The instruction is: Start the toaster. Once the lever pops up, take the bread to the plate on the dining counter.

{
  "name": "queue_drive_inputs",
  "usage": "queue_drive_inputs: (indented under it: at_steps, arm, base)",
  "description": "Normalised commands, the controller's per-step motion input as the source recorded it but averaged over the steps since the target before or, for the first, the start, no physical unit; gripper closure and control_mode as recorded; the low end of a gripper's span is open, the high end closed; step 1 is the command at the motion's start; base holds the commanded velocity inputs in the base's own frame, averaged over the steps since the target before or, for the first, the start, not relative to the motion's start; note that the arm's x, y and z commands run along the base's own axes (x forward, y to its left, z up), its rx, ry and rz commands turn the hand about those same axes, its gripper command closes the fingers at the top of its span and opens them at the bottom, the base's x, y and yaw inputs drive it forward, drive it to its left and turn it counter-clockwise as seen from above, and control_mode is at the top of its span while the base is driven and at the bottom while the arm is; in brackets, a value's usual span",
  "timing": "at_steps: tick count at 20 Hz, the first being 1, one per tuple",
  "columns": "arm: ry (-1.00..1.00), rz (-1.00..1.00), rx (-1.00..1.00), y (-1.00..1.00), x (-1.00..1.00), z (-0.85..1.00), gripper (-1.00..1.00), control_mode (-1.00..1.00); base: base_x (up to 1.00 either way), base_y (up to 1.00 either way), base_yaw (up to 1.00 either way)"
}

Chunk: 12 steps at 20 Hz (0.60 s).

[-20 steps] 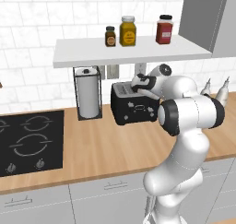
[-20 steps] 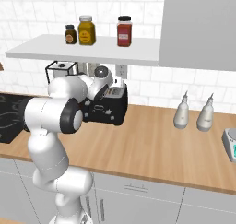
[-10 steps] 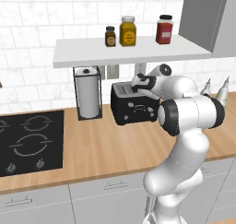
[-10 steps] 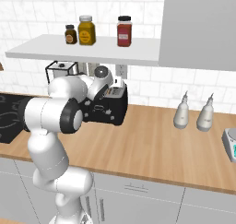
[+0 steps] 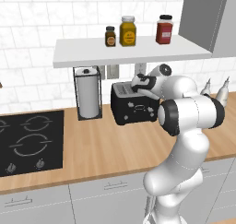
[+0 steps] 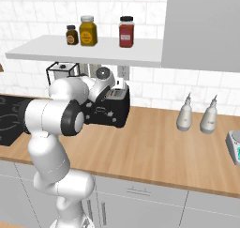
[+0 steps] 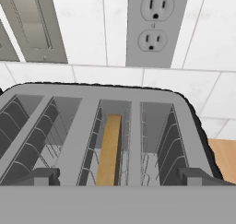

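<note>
Hand view: the two-finger gripper (image 7: 120, 176), jaws spread wide and holding nothing, is hovering over the black boxy toaster with silvery top (image 7: 87, 109); a tan-brown bread slice (image 7: 109, 149) is standing upright in its middle slot, beneath a grey wall socket (image 7: 154, 20). Base views: the toaster (image 5: 133, 109) is sitting on the light-wood wall counter (image 5: 106, 144) beside a white paper-towel roll (image 5: 88, 91); the white arm is partly hiding its slots; three jars are standing on the shelf above.

My arm (image 6: 61, 114) bends across the toaster (image 6: 111, 110) on the wood counter (image 6: 154, 152). Three jars (image 6: 86, 31) stand on the shelf (image 6: 84, 52); two bottles (image 6: 197, 115) stand right.
</note>
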Motion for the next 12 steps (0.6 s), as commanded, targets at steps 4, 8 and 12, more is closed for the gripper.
queue_drive_inputs:
  at_steps: [4, 8, 12]
  arm:
    - [0.00, 0.00, 0.00, 0.00, 0.00, 0.00, -1.00, -1.00]
    - [0.00, 0.00, 0.00, 0.00, 0.00, 0.00, -1.00, -1.00]
    - [0.00, 0.00, 0.00, 0.00, 0.00, 0.00, -1.00, -1.00]
  base:
    - [0.00, 0.00, 0.00]
    - [0.00, 0.00, 0.00]
    - [0.00, 0.00, 0.00]
